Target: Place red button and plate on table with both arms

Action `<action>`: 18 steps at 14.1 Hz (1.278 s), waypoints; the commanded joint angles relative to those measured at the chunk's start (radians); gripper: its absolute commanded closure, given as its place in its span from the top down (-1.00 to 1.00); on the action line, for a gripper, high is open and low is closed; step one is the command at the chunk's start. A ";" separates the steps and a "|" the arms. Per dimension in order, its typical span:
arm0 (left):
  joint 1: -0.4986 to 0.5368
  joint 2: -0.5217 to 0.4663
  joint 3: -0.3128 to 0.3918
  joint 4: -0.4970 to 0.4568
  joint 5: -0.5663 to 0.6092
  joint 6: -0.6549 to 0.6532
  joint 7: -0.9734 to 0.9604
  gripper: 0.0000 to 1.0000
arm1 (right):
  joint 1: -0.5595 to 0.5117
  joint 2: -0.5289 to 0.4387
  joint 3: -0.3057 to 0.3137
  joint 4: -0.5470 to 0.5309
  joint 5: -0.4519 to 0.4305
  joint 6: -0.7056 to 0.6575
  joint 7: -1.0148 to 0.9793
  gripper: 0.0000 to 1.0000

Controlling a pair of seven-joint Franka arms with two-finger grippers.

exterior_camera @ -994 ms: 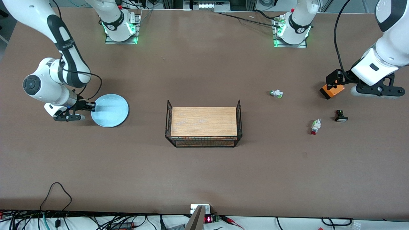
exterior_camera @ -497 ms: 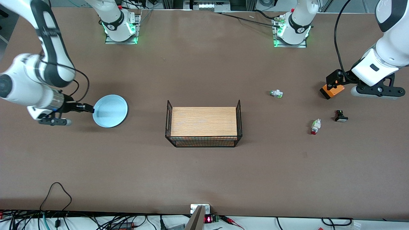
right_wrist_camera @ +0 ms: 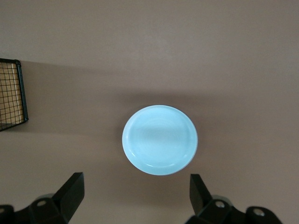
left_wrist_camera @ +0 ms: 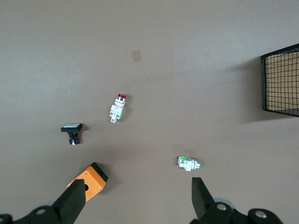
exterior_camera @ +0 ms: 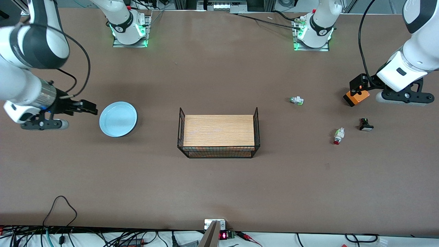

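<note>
The pale blue plate [exterior_camera: 118,119] lies flat on the brown table [exterior_camera: 219,185] toward the right arm's end; it also shows in the right wrist view [right_wrist_camera: 160,139]. My right gripper [exterior_camera: 90,107] is open and empty, up in the air just off the plate's rim. The red button [exterior_camera: 338,136] lies on the table toward the left arm's end; it also shows in the left wrist view [left_wrist_camera: 117,108]. My left gripper [exterior_camera: 356,87] is open and empty, over the orange box [exterior_camera: 356,97].
A wood-topped black wire rack [exterior_camera: 218,136] stands mid-table. A green-tipped whitish part [exterior_camera: 296,100] and a black part with a white face [exterior_camera: 366,124] lie near the red button. Cables run along the table's front edge.
My right gripper let go of the plate's rim, drew back from it toward the right arm's end and rose. The plate settled flat. The left arm stayed still.
</note>
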 commanded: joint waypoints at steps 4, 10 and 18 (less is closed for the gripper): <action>-0.006 0.012 0.003 0.035 -0.020 -0.054 0.010 1.00 | 0.005 0.007 -0.072 0.223 -0.030 -0.144 -0.003 1.00; -0.007 0.013 0.003 0.036 -0.021 -0.053 0.010 1.00 | 0.002 -0.088 -0.105 0.053 -0.027 -0.088 -0.049 1.00; -0.006 0.013 0.003 0.036 -0.021 -0.053 0.010 1.00 | 0.002 -0.142 -0.103 0.051 -0.025 -0.152 -0.041 1.00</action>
